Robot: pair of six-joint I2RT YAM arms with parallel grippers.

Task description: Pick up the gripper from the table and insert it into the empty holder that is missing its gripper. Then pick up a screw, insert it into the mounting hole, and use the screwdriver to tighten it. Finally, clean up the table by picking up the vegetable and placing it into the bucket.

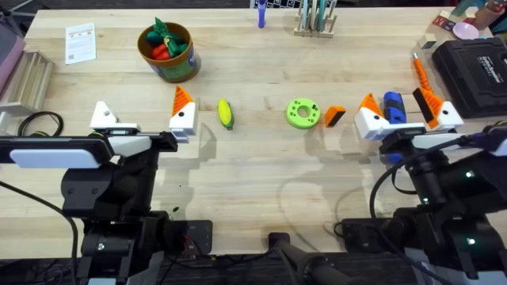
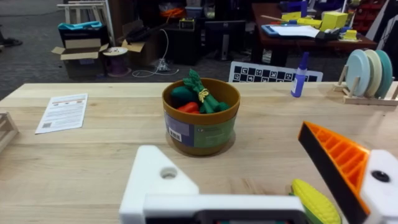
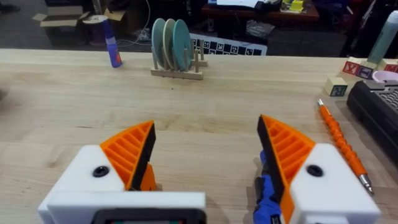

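Looking down from overhead, the loose gripper (image 1: 335, 115) lies on the bench (image 1: 253, 182) just off the right hand (image 1: 408, 116), toward the middle, its long axis slanted; the left hand (image 1: 142, 119) sits well apart, so the right arm is nearer. The left wrist view shows that hand released, one bare holder (image 2: 163, 180) lacking its tip. The right wrist view shows its fingers spread, gripping nothing, the screwdriver (image 3: 266, 196) between them.

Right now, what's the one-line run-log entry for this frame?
left gripper open, one pad missing | right gripper open over screwdriver | orange gripper pad on table | corn outside bucket
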